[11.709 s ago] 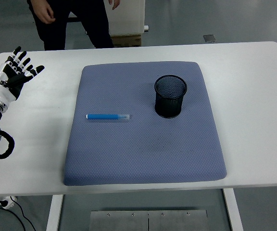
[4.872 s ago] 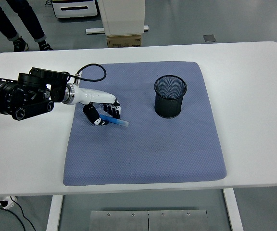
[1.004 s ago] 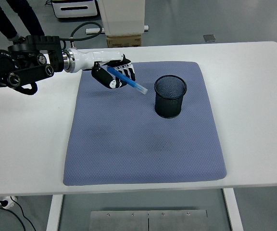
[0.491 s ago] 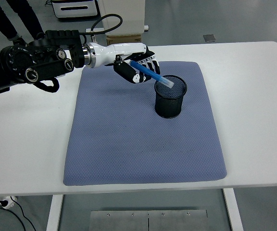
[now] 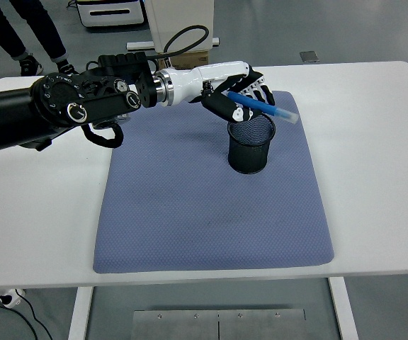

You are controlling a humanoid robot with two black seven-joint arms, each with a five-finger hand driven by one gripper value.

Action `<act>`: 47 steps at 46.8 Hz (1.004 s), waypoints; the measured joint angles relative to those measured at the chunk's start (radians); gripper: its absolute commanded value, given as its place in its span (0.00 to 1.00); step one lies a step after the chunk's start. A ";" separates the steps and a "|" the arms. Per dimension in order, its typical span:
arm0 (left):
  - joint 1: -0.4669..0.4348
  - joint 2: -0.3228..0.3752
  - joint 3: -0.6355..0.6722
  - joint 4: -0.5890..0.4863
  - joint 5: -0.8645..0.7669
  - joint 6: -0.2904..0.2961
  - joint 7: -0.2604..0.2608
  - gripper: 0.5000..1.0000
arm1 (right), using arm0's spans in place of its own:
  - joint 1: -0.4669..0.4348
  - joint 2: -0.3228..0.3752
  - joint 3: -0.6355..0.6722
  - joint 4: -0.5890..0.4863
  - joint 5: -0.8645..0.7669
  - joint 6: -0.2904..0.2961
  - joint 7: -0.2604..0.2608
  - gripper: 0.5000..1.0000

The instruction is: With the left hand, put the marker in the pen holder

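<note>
My left hand (image 5: 241, 99) hangs just above the far-left rim of the black mesh pen holder (image 5: 251, 147), fingers curled around a blue marker (image 5: 262, 108). The marker lies nearly level, its pale tip pointing right and sticking out past the holder's right rim. The holder stands upright on the right half of the blue-grey mat (image 5: 211, 205). My left arm (image 5: 69, 106) stretches in from the left edge across the mat's far corner. The right arm does not show.
The mat covers the middle of the white table (image 5: 374, 156). A person's legs (image 5: 27, 32) stand beyond the far-left table edge. A white cabinet and cardboard box (image 5: 179, 28) sit behind the table's far side.
My left hand has carried the marker further right, from the holder's left side to directly above its opening. The marker has levelled out, its tip now past the right rim.
</note>
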 measured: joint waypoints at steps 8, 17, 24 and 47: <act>0.031 -0.016 -0.017 0.015 -0.044 0.009 0.000 0.00 | 0.000 0.000 0.000 0.000 0.000 0.000 0.000 1.00; 0.064 -0.030 -0.033 0.019 -0.097 0.024 0.000 0.00 | 0.000 0.000 0.000 0.000 0.000 0.000 0.000 1.00; 0.079 -0.043 -0.041 0.020 -0.158 0.027 -0.002 0.00 | 0.000 0.000 0.000 0.000 0.000 0.000 0.000 1.00; 0.141 -0.061 -0.071 0.019 -0.323 0.073 -0.027 0.00 | 0.000 0.000 0.000 0.000 0.000 0.000 0.000 1.00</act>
